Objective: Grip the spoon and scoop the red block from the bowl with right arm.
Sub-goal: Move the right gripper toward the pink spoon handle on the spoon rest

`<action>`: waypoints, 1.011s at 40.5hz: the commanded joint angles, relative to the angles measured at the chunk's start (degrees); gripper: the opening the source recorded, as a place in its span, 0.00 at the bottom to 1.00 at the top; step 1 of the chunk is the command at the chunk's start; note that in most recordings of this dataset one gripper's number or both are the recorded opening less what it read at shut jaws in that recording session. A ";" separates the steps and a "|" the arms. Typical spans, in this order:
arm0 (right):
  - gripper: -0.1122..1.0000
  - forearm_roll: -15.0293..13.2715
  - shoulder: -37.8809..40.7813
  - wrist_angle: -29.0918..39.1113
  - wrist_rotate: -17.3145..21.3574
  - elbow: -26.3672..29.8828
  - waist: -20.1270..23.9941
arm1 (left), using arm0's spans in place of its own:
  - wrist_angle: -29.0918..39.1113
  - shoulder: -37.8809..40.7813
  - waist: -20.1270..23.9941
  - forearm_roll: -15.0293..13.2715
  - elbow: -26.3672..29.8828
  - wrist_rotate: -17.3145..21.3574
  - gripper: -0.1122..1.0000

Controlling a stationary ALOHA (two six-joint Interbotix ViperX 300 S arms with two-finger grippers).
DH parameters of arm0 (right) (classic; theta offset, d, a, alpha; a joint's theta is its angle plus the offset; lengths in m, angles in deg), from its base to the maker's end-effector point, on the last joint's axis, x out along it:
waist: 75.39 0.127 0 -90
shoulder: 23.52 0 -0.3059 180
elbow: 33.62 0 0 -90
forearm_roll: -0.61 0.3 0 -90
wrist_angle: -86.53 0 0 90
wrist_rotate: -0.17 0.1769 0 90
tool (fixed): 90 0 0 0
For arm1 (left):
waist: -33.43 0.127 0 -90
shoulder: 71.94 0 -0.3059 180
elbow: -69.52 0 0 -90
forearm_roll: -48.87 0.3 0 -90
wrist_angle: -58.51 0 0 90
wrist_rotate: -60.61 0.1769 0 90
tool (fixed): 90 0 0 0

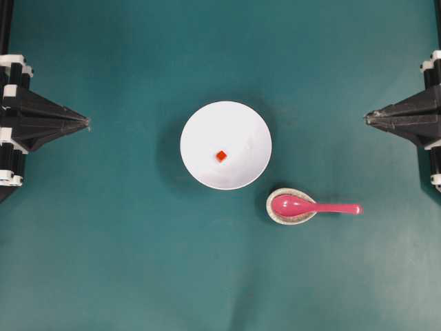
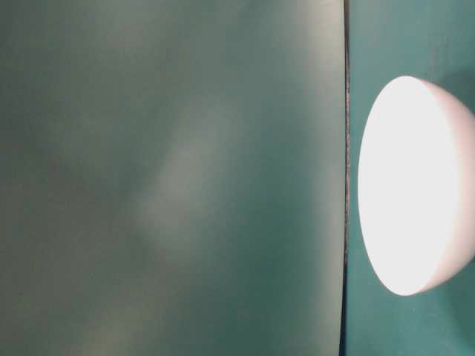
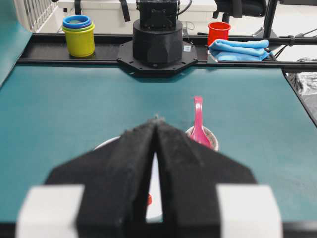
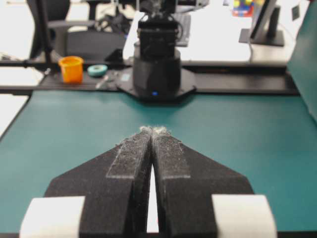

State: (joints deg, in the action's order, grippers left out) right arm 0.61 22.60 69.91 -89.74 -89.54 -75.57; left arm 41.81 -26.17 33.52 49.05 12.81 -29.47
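The white bowl [image 1: 226, 127] stands at the table's middle with the tiny red block [image 1: 221, 156] inside it. The pink spoon [image 1: 310, 206] lies to the bowl's lower right, its bowl end in a speckled egg-shaped rest [image 1: 276, 216] and its handle pointing right. My left gripper [image 1: 88, 123] is shut and empty at the left edge. My right gripper [image 1: 366, 118] is shut and empty at the right edge, up and right of the spoon handle. In the left wrist view, the spoon [image 3: 198, 124] shows past the shut gripper [image 3: 157, 120]. The right wrist view shows its shut gripper [image 4: 154, 131].
In the left wrist view, stacked cups [image 3: 79, 35], a red cup [image 3: 218, 32] and a blue cloth [image 3: 240, 49] sit beyond the far table edge. The right wrist view shows an orange cup [image 4: 72, 68]. The table-level view shows the bowl [image 2: 415, 185] and a blurred panel.
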 commanded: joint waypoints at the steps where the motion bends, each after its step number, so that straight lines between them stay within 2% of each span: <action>1: 0.10 0.79 0.53 -0.26 0.70 1.32 0.09 | 0.79 0.62 -0.44 1.05 1.67 0.70 0.10; 2: 0.10 3.60 1.23 -0.09 2.02 1.58 0.09 | 2.29 0.70 -0.44 1.05 1.76 0.35 0.10; 6: 0.10 5.71 2.37 -0.53 3.78 1.32 0.18 | 3.60 0.70 -0.44 1.14 1.76 0.09 0.10; 16: 0.10 4.39 5.45 -1.41 4.31 0.44 0.79 | 4.22 1.14 -0.26 1.05 1.76 0.79 0.10; 23: 0.12 4.83 9.40 -3.08 5.71 -0.53 1.58 | 3.96 1.67 -0.18 1.05 1.76 0.70 0.10; 26: 0.26 5.36 11.34 -4.31 6.50 -1.05 1.85 | 3.96 1.85 -0.09 1.05 1.67 0.70 0.10; 30: 0.52 5.71 14.68 -6.33 7.47 -2.46 3.16 | 3.96 2.20 0.35 1.05 1.67 0.79 0.10; 32: 0.61 5.98 16.70 -8.35 7.65 -3.43 4.31 | 3.96 2.37 0.62 1.05 1.58 0.79 0.10; 35: 0.60 7.38 19.95 -12.66 7.82 -5.10 6.24 | 3.96 2.72 0.88 1.05 1.58 0.79 0.10; 38: 0.58 10.72 23.47 -18.90 7.91 -7.03 8.88 | 3.87 3.08 0.97 1.05 1.58 0.79 0.10; 41: 0.58 15.73 28.21 -27.16 7.91 -9.67 12.83 | 3.87 3.43 0.97 1.05 1.49 0.79 0.10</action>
State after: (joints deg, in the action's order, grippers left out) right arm 12.38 47.21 49.79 -82.10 -98.07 -65.90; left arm 46.30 -23.45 34.31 49.93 12.99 -28.77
